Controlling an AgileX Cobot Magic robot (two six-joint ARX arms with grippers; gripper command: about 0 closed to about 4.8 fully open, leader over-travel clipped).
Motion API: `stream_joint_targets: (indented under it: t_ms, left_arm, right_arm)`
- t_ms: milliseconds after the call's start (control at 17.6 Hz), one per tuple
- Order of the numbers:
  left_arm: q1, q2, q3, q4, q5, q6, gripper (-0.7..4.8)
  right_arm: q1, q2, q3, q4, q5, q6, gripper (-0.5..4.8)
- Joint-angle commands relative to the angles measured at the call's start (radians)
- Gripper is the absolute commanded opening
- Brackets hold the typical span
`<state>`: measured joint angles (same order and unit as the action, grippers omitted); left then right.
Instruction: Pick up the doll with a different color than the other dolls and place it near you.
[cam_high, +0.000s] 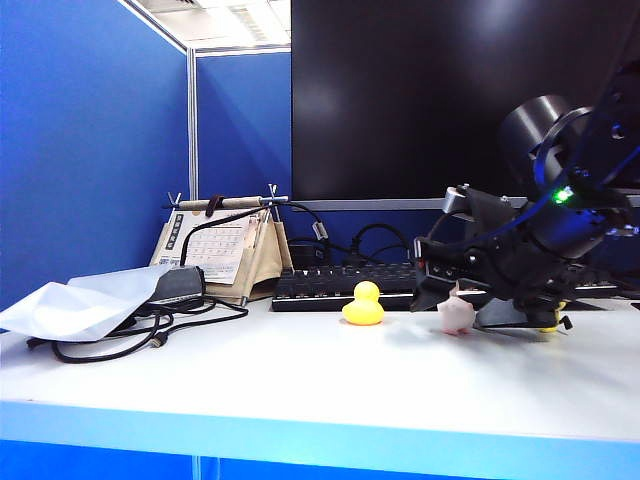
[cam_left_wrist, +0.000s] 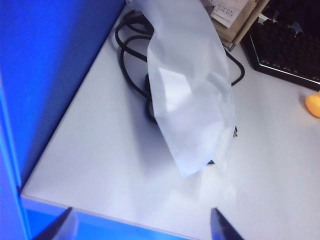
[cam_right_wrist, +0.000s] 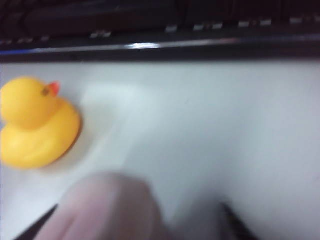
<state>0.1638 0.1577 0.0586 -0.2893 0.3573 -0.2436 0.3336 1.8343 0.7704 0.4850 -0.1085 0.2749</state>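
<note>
The pale pink doll with a different color (cam_high: 456, 316) stands on the white table in front of the keyboard, right of the yellow duck (cam_high: 363, 305). My right gripper (cam_high: 462, 300) hangs low over it, jaws wide apart, with the doll between them. The right wrist view shows the doll (cam_right_wrist: 102, 210) as a close pink blur between the dark fingertips (cam_right_wrist: 234, 220), and the duck (cam_right_wrist: 35, 125) stands beyond it. A sliver of another yellow doll (cam_high: 549, 323) peeks out behind the right gripper. My left gripper (cam_left_wrist: 140, 226) hangs open and empty above the table's near left corner.
A black keyboard (cam_high: 340, 285) lies along the back under a dark monitor (cam_high: 420, 100). At the left are a crumpled white plastic bag (cam_left_wrist: 190, 90), black cables (cam_left_wrist: 129, 65) and a desk calendar (cam_high: 225, 250). A blue partition (cam_high: 90, 150) walls the left side.
</note>
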Motion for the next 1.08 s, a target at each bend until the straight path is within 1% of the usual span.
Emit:
stream_joint_targets:
  t_ms: [57,228,285,342,399,569,626,683,740,854,1082]
  left_arm:
    - [0.000,0.001,0.003,0.013,0.003,0.001,3.50]
    - [0.000,0.001,0.003,0.013,0.003,0.001,3.50]
    - [0.000,0.001,0.003,0.013,0.003,0.001,3.50]
    - [0.000,0.001,0.003,0.013,0.003,0.001,3.50]
    - [0.000,0.001,0.003,0.013,0.003,0.001,3.50]
    - [0.000,0.001,0.003,0.013,0.003,0.001,3.50]
    - [0.000,0.001,0.003,0.013,0.003,0.001,3.50]
    - [0.000,0.001,0.003,0.013,0.003,0.001,3.50]
    - [0.000,0.001,0.003,0.013,0.003,0.001,3.50]
    - [0.000,0.001,0.003,0.013,0.003,0.001,3.50]
    - [0.000,0.001,0.003,0.013,0.003,0.001,3.50]
  right_arm:
    - [0.000,0.023,0.005,-0.128,-0.027,0.013,3.67]
    - [0.000,0.023,0.005,-0.169,-0.063,0.013,3.59]
    - [0.000,0.023,0.004,-0.175,-0.079,0.013,2.86]
    - [0.000,0.023,0.004,-0.174,-0.097,0.013,1.98]
    - [0.000,0.023,0.005,-0.171,-0.102,0.013,1.69]
    - [0.000,0.023,0.005,-0.171,-0.108,0.013,1.69]
    - [0.000,0.023,0.005,-0.171,-0.108,0.013,1.63]
    - [0.000,0.023,0.005,-0.170,-0.118,0.013,1.42]
    - [0.000,0.023,0.005,-0.166,-0.139,0.013,1.34]
    - [0.000,0.008,0.005,-0.167,-0.186,0.014,1.34]
    - [0.000,-0.087,0.005,-0.167,-0.183,0.017,1.33]
